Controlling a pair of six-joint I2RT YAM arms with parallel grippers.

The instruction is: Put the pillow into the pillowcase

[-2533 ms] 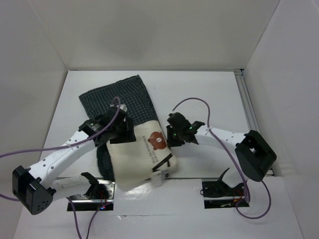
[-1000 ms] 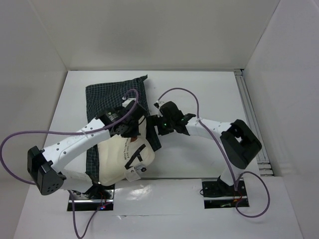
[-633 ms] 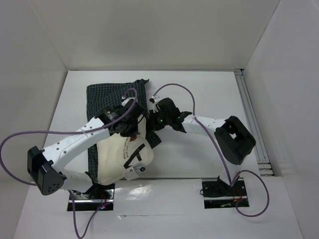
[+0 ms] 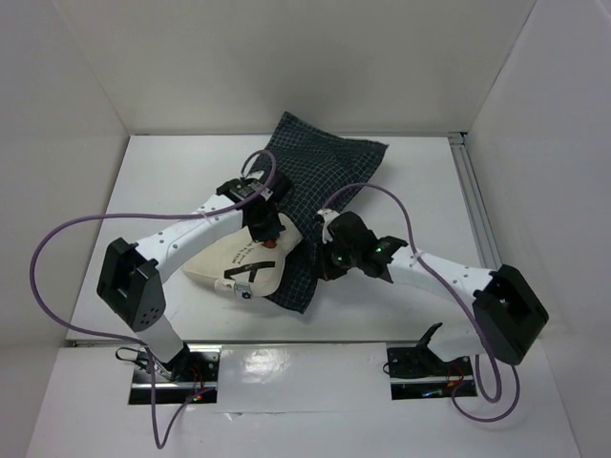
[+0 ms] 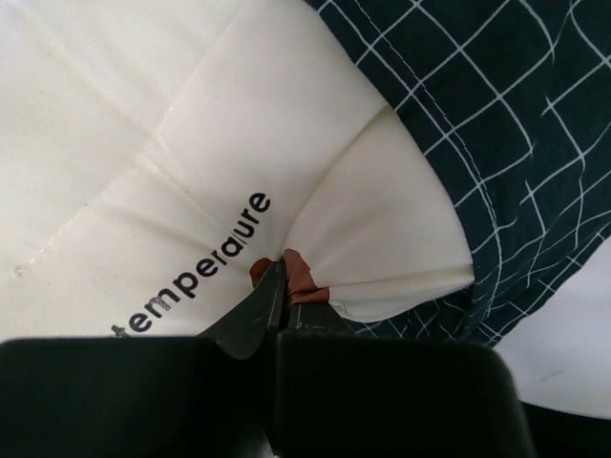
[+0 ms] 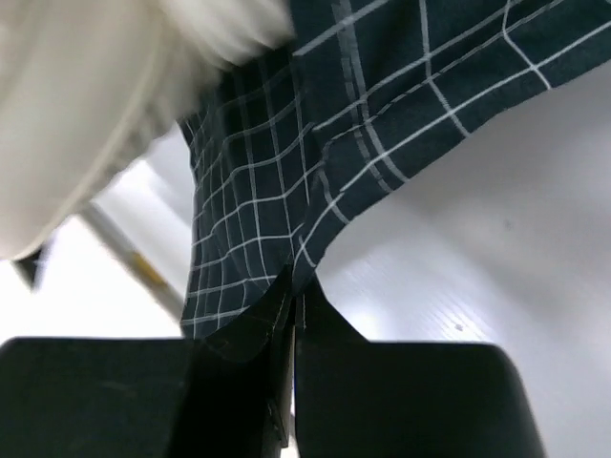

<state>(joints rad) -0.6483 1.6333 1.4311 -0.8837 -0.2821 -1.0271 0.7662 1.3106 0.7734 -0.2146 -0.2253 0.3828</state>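
Observation:
The cream pillow (image 4: 229,265) lies at mid-table with black text on it, its right end on top of the pillowcase (image 4: 329,167). The dark checked pillowcase runs slantwise from the far centre down to the near middle. My left gripper (image 4: 271,235) is shut on a pinch of the pillow (image 5: 143,134) at the brown print, right beside the pillowcase (image 5: 506,114); its tips (image 5: 284,265) bunch the cloth. My right gripper (image 4: 327,264) is shut on the hem of the pillowcase (image 6: 382,86), tips (image 6: 292,282) well above the table, with the pillow (image 6: 67,134) blurred to the left.
White walls close in the table on three sides. A metal rail (image 4: 477,215) runs along the right edge. Purple cables (image 4: 57,248) loop over the left side and above the right arm. The arm bases (image 4: 420,363) sit at the near edge.
The right gripper has shut on the pillowcase hem and drawn back toward the near side. The left arm has moved a little to the right and toward the far side with the pillow. The pillowcase has turned and shifted right.

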